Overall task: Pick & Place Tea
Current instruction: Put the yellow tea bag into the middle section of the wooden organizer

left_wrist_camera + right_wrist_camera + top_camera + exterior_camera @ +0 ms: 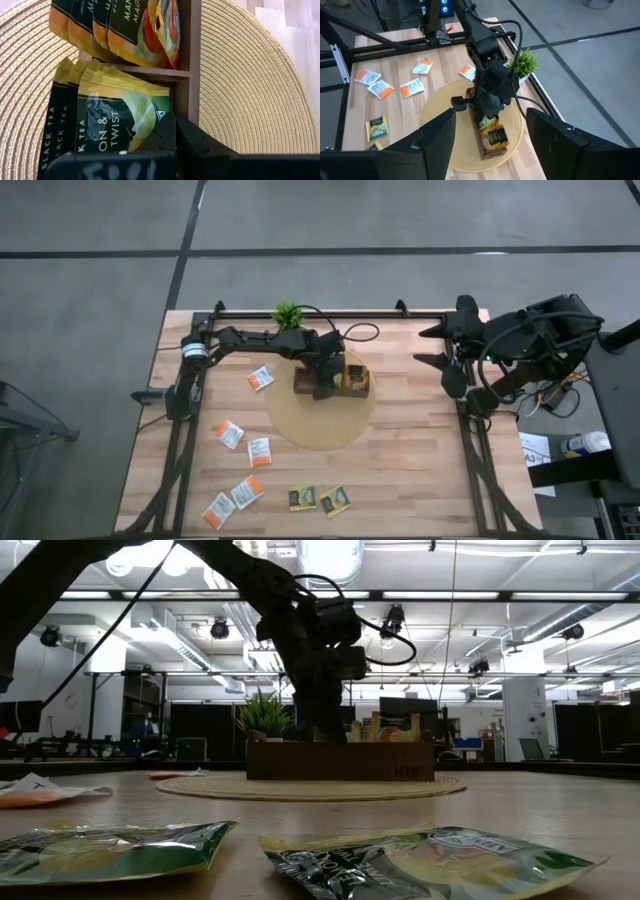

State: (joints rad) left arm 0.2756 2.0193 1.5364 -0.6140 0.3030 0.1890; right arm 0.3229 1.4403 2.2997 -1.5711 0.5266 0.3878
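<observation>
1. The left gripper point(323, 388) is seen lowered over the brown rectangular wooden compartment tray point(303, 383), which rests on a round woven straw mat point(310, 430) near the middle of the pale wooden plank table point(420, 470).
2. In the left wrist view its dark fingers point(167, 132) are pressed together at the edge of the dark green-and-yellow paper tea sachets point(117, 112) that stand packed in one tray compartment; whether one sachet is pinched between them cannot be told.
3. A second row of dark-and-orange sachets point(120, 30) is seen standing in the neighbouring compartment, beyond a wooden divider point(150, 74).
4. Five white-and-orange square sachets point(259, 451) lie scattered flat on the table on the left arm's side, the nearest right by the mat's edge.
5. Two loose dark green-and-yellow sachets point(335, 500) lie side by side near the table's front edge; in the low view they fill the foreground.
6. A small green potted plant point(288, 314) stands just behind the mat, close to the left arm's forearm.
7. The right gripper point(432, 346) is held at the table's right rear corner, fingers spread wide and holding nothing, well apart from the tray.
</observation>
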